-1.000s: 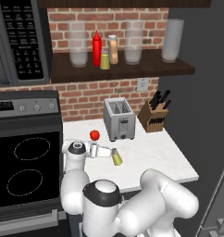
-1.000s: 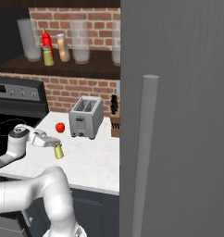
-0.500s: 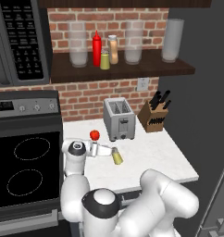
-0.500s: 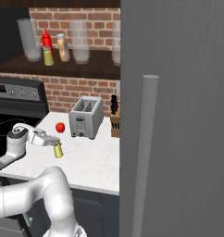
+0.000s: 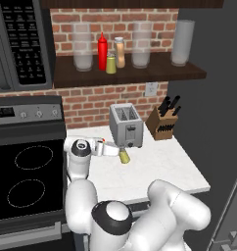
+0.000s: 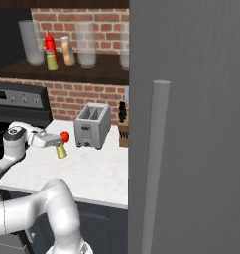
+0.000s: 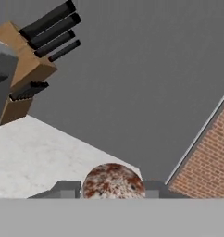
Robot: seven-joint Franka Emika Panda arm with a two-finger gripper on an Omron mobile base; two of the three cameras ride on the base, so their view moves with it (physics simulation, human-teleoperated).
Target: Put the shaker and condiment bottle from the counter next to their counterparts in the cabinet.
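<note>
My gripper (image 5: 121,153) is shut on the shaker (image 5: 124,156), a squat yellow-olive cylinder held tilted just in front of the toaster, slightly above the counter. From the right base the shaker (image 6: 59,151) hangs at the end of my hand. Its speckled brown cap (image 7: 113,182) sits between my fingertips (image 7: 66,189) in the hand view. In the cabinet (image 5: 154,73), the tan condiment bottle (image 5: 120,52) stands beside the red squeeze bottle (image 5: 102,51) and a small yellow-green shaker (image 5: 111,63).
A toaster (image 5: 125,125) and a knife block (image 5: 162,125) stand at the back of the white counter (image 5: 159,166). A red fruit (image 6: 65,135) lies behind my hand. Glass jars (image 5: 82,47) flank the bottles. The stove (image 5: 27,181) is left, with a microwave (image 5: 17,44) above.
My hand has risen a little with the shaker in it, away from the counter top. The things in the cabinet have not moved.
</note>
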